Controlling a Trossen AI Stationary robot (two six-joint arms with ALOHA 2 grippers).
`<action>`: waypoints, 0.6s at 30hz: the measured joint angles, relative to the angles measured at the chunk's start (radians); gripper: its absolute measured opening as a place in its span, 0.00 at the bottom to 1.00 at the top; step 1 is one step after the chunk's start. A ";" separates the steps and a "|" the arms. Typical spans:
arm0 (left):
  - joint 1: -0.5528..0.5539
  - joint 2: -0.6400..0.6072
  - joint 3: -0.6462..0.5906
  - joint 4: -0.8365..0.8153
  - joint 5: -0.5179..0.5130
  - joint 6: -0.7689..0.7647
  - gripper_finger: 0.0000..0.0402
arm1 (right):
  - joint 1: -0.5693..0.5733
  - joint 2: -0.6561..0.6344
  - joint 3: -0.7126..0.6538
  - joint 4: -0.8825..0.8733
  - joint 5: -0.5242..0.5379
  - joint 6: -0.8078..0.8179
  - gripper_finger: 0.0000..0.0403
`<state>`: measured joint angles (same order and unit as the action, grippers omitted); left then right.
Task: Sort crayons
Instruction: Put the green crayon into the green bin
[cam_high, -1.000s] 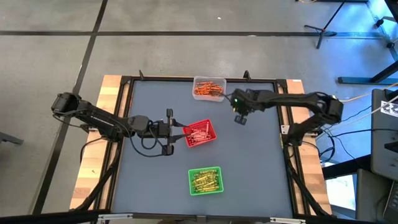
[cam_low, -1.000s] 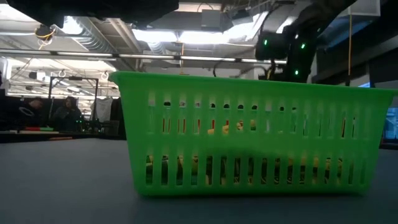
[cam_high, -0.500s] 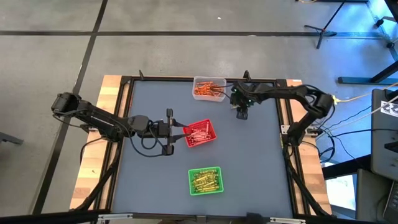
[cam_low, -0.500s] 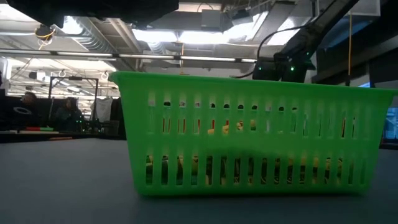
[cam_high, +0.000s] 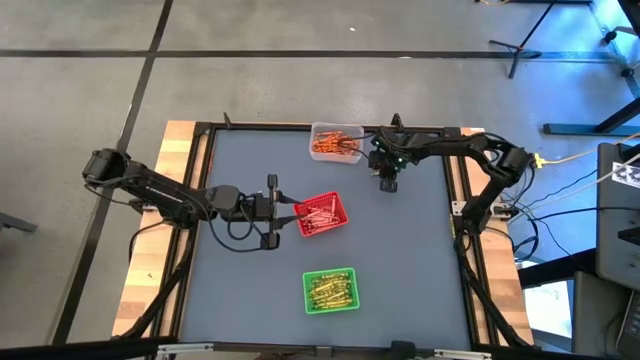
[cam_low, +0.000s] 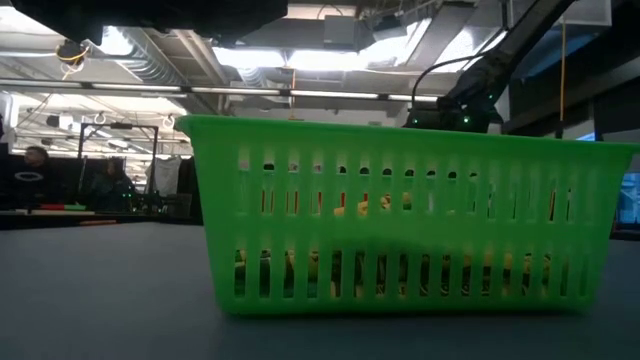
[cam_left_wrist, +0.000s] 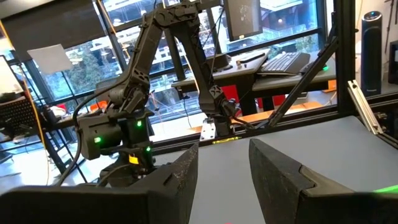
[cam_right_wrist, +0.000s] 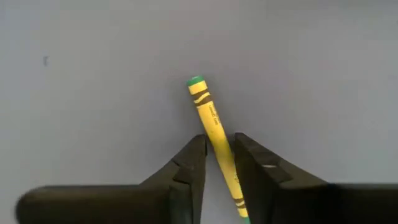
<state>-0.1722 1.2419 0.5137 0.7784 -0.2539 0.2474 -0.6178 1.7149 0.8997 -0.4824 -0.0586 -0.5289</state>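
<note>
From the high view, I have the right gripper (cam_high: 386, 184) hanging over the far part of the bench (cam_high: 400, 260), just beside the clear tray (cam_high: 336, 142) with its heap of orange crayons (cam_high: 334, 147). The left gripper (cam_high: 283, 212) sits at the near edge of the red tray (cam_high: 321, 214); the green tray (cam_high: 331, 290) lies nearer me, well apart from both arms, with olive sticks inside.

The low view is mostly filled by the green tray's slatted wall (cam_low: 400, 240), and the right arm shows only as a dark shape above its rim.

In the left wrist view, the left fingers (cam_left_wrist: 273, 168) stand apart with nothing between them that I can see.

The right wrist view settles the step: a yellow-green crayon (cam_right_wrist: 211, 121) lies between the closing right fingers (cam_right_wrist: 189, 165), its green tip pointing out over bare bench.

I judge a stray is just being picked up off the bench. The next move calls for gripping it, carrying it across to the green tray and letting go above it, keeping the grip steady, since the crayon sits slanted and could slip.
</note>
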 joint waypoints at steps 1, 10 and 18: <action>0.000 0.000 0.000 0.000 0.000 0.000 0.32 | 0.000 0.000 0.000 0.000 -0.003 -0.001 0.20; 0.000 0.000 0.000 0.000 0.000 0.000 0.32 | 0.002 0.006 0.044 -0.067 -0.004 -0.001 0.03; 0.000 0.000 0.000 -0.002 0.000 -0.002 0.32 | 0.061 -0.039 0.094 -0.153 -0.003 0.039 0.02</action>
<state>-0.1726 1.2419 0.5140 0.7761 -0.2535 0.2455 -0.5565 1.6764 0.9934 -0.6351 -0.0611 -0.4895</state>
